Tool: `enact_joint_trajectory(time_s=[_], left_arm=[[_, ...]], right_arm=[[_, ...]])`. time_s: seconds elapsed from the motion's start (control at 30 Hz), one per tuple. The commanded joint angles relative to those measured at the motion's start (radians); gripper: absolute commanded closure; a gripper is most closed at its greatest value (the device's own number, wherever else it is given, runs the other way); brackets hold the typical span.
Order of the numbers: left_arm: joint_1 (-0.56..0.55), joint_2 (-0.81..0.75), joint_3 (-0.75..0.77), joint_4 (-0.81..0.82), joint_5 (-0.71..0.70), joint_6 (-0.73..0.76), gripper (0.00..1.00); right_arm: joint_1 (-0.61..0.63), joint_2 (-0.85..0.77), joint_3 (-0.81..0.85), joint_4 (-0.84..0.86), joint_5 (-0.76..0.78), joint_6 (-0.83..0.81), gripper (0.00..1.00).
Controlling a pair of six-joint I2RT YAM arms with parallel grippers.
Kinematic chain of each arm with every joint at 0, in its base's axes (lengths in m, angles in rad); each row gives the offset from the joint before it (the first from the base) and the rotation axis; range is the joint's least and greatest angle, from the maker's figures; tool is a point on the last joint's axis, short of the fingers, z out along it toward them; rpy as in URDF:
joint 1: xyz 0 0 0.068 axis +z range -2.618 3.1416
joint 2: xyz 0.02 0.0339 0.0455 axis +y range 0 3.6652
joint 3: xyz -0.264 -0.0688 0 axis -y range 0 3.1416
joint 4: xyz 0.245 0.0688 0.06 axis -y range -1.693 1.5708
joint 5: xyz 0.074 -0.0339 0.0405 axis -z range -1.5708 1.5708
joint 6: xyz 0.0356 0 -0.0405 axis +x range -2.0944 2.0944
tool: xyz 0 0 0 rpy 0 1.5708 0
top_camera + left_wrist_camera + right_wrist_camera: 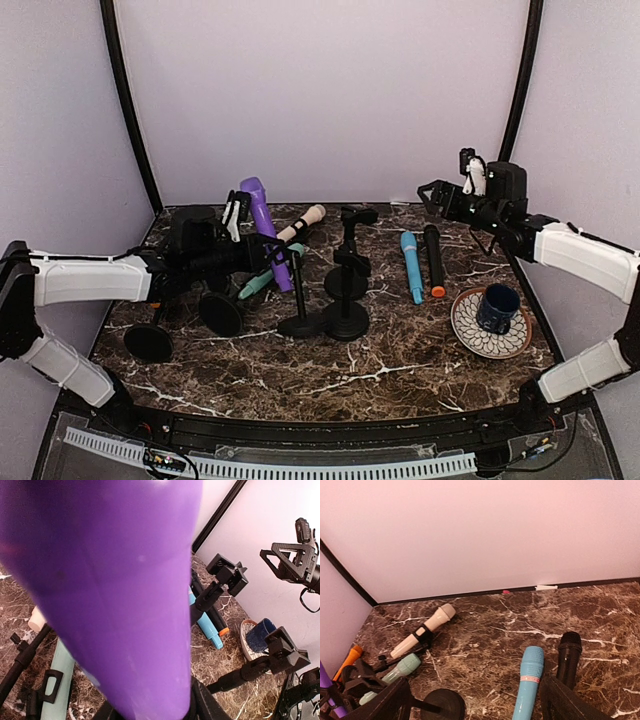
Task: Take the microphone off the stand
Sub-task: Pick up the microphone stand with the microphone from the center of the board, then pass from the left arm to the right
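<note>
JT: Purple microphone (115, 590) fills the left wrist view, with the fingertips showing on both sides of it at the bottom edge. From the top camera the left gripper (237, 213) sits on its lower-middle body. It reads as clamped on it. The microphone leans, head up and to the left.

RK: Agreed. Where is the lower end?

JT: At the clip of the stand (299, 322), left of centre on the bench (400, 375). I cannot tell whether it is seated in the clip or already free.

RK: Note for the step: draw it out along its own axis, up and away from the clip, not sideways. A sideways pull would likely tip the stand, since its round base is small and nothing pins it. Two more stands (347, 322) are just beside it, so a slow lift is safer.

JT: And the right gripper (432, 197)?

RK: Fingers wide apart, holding nothing, raised at the back right, well apart from the stand. It could press on the base if the clip grips hard; that is a judgement only.

JT: Containers: one dark blue mug (497, 307), upright on a patterned saucer (468, 335), front right. The interior is dark. Nothing shows in it, but that is not certain.

RK: Between the stands and the saucer, a blue microphone (411, 266) and a black microphone (433, 258) lie side by side on the bench.
</note>
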Motion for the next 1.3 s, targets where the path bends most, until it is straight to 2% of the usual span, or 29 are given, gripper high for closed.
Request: enact_joint_trajectory(time_s=[0.0, 0.2, 0.43, 0.63, 0.97, 1.27], left_arm=[[-0.002, -0.120, -0.046, 0.222, 0.042, 0.054, 0.99], [-0.002, -0.235, -0.080, 0.287, 0.114, 0.115, 1.00], [-0.002, -0.321, -0.029, 0.224, 0.212, 0.182, 1.00], [-0.002, -0.324, 0.078, 0.137, 0.366, 0.225, 1.00], [-0.002, -0.283, 0.182, 0.079, 0.525, 0.256, 1.00], [-0.001, -0.244, 0.209, 0.084, 0.610, 0.258, 1.00]], right_arm=[[-0.002, -0.073, -0.060, 0.165, -0.181, -0.003, 0.10], [0.016, -0.151, -0.127, 0.302, -0.436, -0.016, 0.08], [0.101, -0.167, -0.112, 0.344, -0.564, -0.030, 0.04], [0.225, -0.115, 0.002, 0.259, -0.588, -0.091, 0.05], [0.432, 0.090, 0.239, 0.037, -0.589, -0.243, 0.10], [0.478, 0.188, 0.310, 0.014, -0.739, -0.243, 0.10]])
